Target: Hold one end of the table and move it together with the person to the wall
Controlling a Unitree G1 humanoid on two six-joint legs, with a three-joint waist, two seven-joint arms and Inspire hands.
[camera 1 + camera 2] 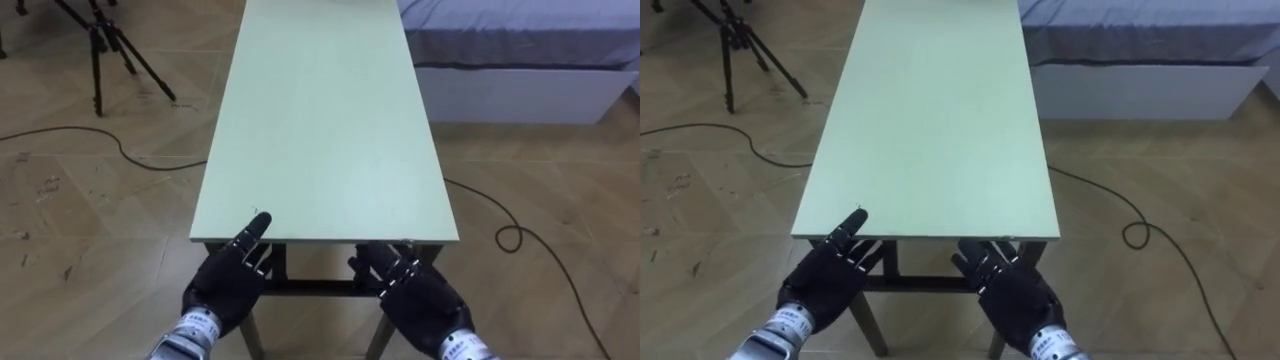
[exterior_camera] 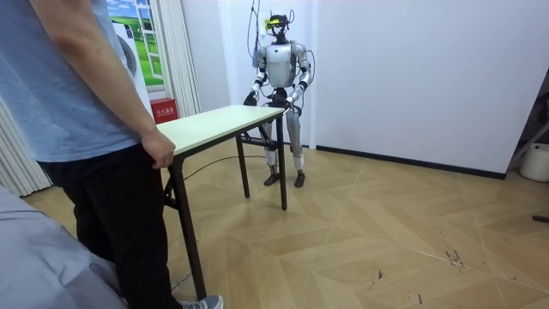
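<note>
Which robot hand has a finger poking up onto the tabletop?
The left hand: one finger reaches up over the near edge of the table; the right hand sits wholly below it.

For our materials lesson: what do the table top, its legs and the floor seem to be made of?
Table top: probably laminated board, smooth matte pale green with a thin edge. Legs: likely painted metal, slim and dark. Floor: wood or wood-look laminate, herringbone planks with scuffs.

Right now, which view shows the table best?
The room view: the table shows with legs and both ends, a person's hand on one. The eye views show its top and near edge, with the left hand and right hand at that edge.
</note>
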